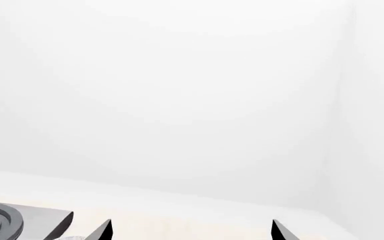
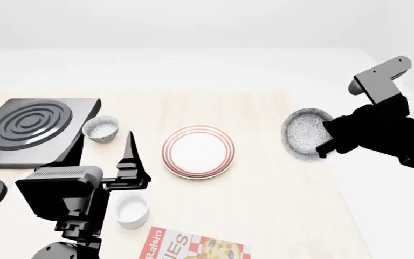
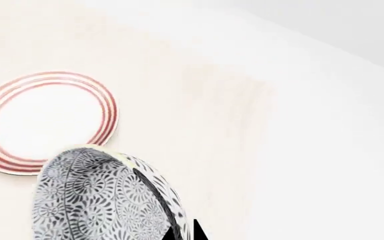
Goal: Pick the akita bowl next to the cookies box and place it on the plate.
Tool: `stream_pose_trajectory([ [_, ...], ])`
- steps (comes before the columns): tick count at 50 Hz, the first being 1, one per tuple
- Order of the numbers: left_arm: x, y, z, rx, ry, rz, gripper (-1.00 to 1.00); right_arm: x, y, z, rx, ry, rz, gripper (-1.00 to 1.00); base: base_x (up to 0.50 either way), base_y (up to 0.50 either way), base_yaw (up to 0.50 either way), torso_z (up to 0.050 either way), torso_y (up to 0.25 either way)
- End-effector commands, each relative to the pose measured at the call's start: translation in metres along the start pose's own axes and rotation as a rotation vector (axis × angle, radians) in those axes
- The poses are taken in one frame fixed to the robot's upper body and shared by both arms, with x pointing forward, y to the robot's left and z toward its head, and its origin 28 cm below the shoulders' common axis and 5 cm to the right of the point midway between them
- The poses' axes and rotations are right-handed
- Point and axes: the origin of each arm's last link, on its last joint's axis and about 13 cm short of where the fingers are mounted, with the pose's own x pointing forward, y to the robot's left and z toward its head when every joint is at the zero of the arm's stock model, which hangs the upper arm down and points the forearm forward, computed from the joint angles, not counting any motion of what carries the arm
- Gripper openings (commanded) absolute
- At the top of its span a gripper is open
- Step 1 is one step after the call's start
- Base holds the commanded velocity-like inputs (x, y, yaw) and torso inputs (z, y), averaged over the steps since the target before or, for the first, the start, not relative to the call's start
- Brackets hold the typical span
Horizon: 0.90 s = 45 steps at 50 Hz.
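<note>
Right black claw [image 2: 327, 141] pinched onto rim of small speckled grey-white akita bowl [image 2: 306, 133], bowl tilted, up off pale wooden table [image 2: 279, 205], right of round red-ringed white plate [image 2: 198, 151], left claw [image 2: 129, 162] fingers spread, holding nothing, red-and-white cookies box [image 2: 196, 247] at near edge

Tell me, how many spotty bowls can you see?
2. One speckled bowl is held tilted in the right gripper, right of the plate. The other bowl sits beside the stove burner.
</note>
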Motion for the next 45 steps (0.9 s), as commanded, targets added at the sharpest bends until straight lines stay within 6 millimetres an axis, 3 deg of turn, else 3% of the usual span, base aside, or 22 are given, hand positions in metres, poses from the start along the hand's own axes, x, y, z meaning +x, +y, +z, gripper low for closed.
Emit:
stream_pose_trajectory([
  [1,0.002,0.003,-0.001,0.004,0.009,0.012,1.0,0.057,0.005,0.049,0.053,-0.195,0.006,-1.0,0.0,0.0,0.0,0.0,0.0],
  [9,0.006,0.007,-0.001,0.014,0.002,0.031,1.0,0.113,0.024,0.08,0.106,-0.278,0.092,-1.0,0.0,0.0,0.0,0.0,0.0],
  [16,0.008,0.012,-0.002,0.025,0.009,0.039,1.0,0.135,0.054,0.076,0.267,-0.307,0.186,-1.0,0.0,0.0,0.0,0.0,0.0],
  [26,0.003,0.025,0.001,0.047,0.009,0.087,1.0,0.148,0.093,0.08,0.429,-0.315,0.303,-1.0,0.0,0.0,0.0,0.0,0.0],
  [45,-0.011,0.034,0.005,0.052,0.032,0.15,1.0,0.152,0.122,0.077,0.706,-0.259,0.395,-1.0,0.0,0.0,0.0,0.0,0.0],
])
